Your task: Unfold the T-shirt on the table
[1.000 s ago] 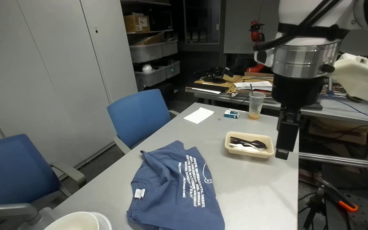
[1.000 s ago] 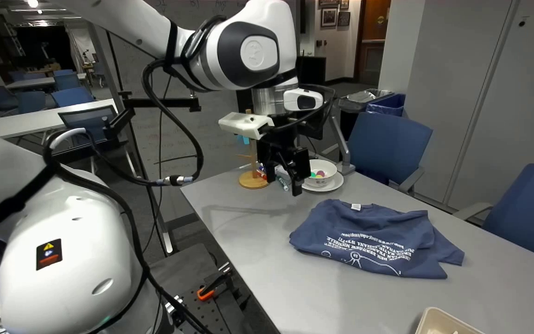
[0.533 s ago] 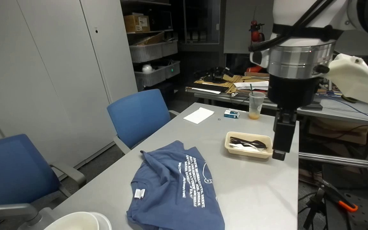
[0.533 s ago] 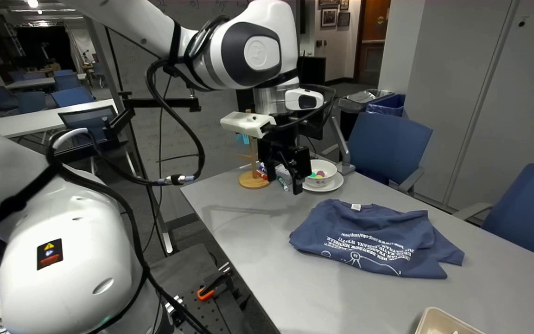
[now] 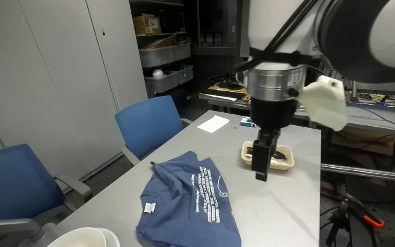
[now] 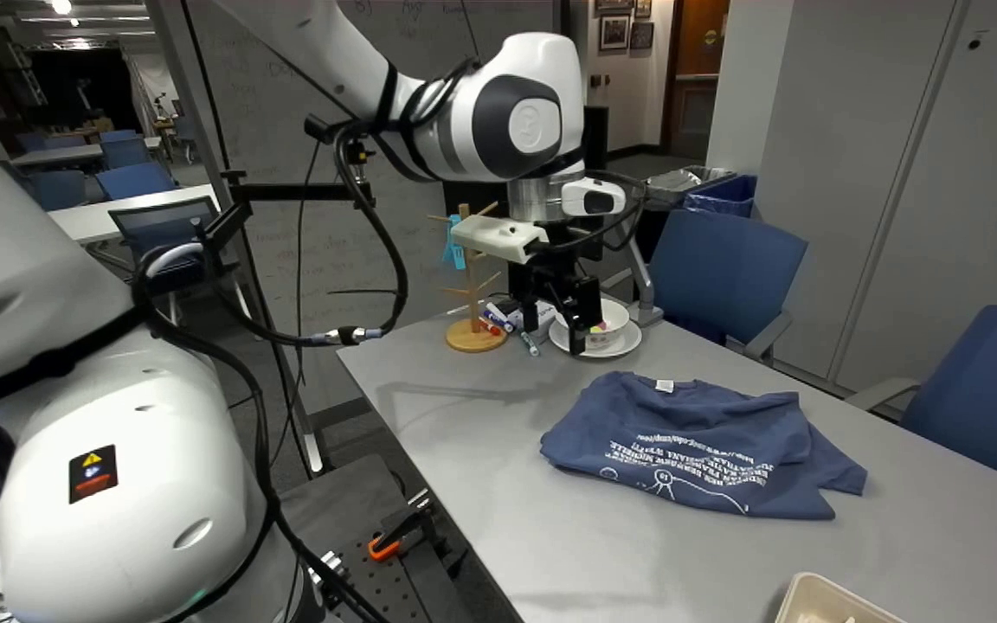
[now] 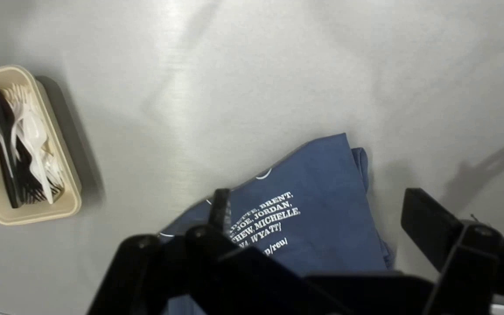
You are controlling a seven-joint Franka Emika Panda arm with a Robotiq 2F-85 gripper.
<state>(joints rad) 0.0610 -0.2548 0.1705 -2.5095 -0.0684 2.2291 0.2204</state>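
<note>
The dark blue T-shirt point(image 5: 187, 206) lies folded and creased on the light grey table point(image 5: 279, 212). It also shows in an exterior view point(image 6: 689, 441) and in the wrist view point(image 7: 326, 218). Its white lettering faces up, and a small white tag point(image 5: 150, 207) shows at the neckline. My gripper point(image 5: 262, 173) hangs in the air above the table, beside the shirt's lettered edge. Its two fingers point(image 6: 555, 336) are apart with nothing between them. In the wrist view the open jaws point(image 7: 315, 197) frame part of the shirt from above and hide its lower part.
A beige tray point(image 7: 70, 183) of plastic cutlery stands on the table behind the gripper. A white bowl on a plate point(image 6: 604, 333), a wooden stand point(image 6: 474, 337) and markers point(image 6: 498, 318) are at one end. White paper point(image 5: 213, 124) and a small box point(image 5: 248, 122) lie at the other.
The arm has swung over the table toward the T-shirt and come a little lower in an exterior view. The fingers stay apart. The T-shirt has not moved.
</note>
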